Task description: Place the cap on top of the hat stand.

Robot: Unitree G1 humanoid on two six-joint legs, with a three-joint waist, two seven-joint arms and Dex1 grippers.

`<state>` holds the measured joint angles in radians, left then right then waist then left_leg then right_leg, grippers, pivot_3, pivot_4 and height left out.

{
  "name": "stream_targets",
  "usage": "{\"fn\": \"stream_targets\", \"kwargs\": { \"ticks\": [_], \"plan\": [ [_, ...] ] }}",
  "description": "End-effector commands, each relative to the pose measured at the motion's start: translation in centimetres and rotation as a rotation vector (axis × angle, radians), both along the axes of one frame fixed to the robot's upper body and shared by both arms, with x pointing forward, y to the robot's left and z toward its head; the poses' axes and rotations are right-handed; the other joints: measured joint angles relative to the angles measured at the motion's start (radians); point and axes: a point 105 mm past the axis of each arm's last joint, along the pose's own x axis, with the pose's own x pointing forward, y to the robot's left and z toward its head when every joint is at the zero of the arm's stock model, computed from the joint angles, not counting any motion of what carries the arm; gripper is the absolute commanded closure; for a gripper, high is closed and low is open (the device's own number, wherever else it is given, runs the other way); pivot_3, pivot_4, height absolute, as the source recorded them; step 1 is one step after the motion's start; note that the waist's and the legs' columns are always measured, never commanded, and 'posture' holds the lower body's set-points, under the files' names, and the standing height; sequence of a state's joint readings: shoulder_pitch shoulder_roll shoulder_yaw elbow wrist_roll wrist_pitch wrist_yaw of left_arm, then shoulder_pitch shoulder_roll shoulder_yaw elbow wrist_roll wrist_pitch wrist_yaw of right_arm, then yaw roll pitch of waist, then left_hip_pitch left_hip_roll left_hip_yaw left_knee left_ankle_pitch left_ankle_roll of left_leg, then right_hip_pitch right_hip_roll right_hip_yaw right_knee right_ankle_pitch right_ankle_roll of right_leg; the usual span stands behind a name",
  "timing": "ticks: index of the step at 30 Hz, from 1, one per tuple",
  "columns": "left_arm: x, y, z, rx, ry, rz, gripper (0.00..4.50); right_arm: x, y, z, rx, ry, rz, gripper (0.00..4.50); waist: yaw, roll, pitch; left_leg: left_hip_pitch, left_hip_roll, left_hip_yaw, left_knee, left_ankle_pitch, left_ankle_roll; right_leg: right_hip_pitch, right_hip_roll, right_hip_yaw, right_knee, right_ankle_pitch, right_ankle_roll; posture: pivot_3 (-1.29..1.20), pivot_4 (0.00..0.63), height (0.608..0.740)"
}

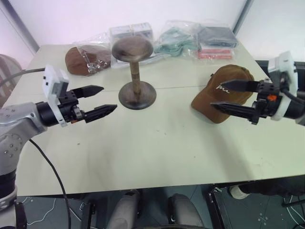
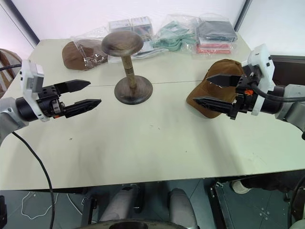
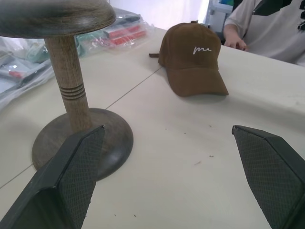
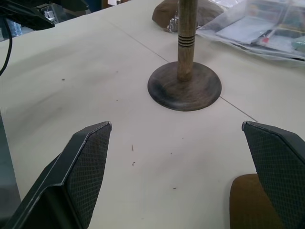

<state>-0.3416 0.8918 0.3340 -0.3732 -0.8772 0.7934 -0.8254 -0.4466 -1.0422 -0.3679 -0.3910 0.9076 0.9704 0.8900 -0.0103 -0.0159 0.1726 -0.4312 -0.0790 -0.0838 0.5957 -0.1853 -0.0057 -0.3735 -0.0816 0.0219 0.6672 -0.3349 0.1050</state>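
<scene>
Counted one cap, brown with white script, lying on the table towards its right edge, brim facing the near edge. Counted one hat stand, upright near the middle, nearer the far edge, dome bare. Found one bagged reddish-brown hat by the far left corner, plus perhaps four more clear packets along the far edge; hard to separate. Saw the left gripper spread wide, grasping nothing, above the left side. Saw the right gripper likewise released, fingers near the cap without closing on it.
</scene>
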Motion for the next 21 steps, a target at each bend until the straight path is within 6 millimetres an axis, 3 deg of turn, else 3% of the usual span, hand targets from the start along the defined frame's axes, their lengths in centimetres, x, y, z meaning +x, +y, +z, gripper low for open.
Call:
{"fn": "stream_targets", "kwargs": {
  "ticks": [1,11,16,21],
  "plan": [
    [-0.2,0.1,1.3,0.002,-0.062,-0.004,0.0,-0.7,-0.2,1.2,-0.019,-0.052,-0.004,0.01,0.001,0.0,0.0,0.0,0.0,0.0,0.0,0.0,0.0,0.0,0.0,0.0,0.0,0.0,0.0,0.0,0.15,0.74],
    [0.1,-0.2,1.2,0.004,-0.064,-0.015,0.0,-0.8,-0.5,1.1,-0.034,-0.063,-0.028,0.01,0.0,0.0,0.0,0.0,0.0,0.0,0.0,0.0,0.0,0.0,0.0,0.0,0.0,0.0,0.0,0.0,0.15,0.74],
    [0.2,-0.5,0.9,0.0,-0.061,-0.024,0.0,0.9,-0.7,0.2,-0.117,-0.165,-0.172,0.01,0.0,0.0,0.0,0.0,0.0,0.0,0.0,0.0,0.0,0.0,0.0,0.0,0.0,0.0,0.0,0.0,0.15,0.74],
    [0.1,-1.2,0.3,-0.019,-0.043,-0.038,0.0,1.8,0.2,-1.9,-0.171,-0.235,-0.293,0.01,0.001,0.0,0.0,0.0,0.0,0.0,0.0,0.0,0.0,0.0,0.0,0.0,0.0,0.0,0.0,0.0,0.15,0.74]
  ]
}}
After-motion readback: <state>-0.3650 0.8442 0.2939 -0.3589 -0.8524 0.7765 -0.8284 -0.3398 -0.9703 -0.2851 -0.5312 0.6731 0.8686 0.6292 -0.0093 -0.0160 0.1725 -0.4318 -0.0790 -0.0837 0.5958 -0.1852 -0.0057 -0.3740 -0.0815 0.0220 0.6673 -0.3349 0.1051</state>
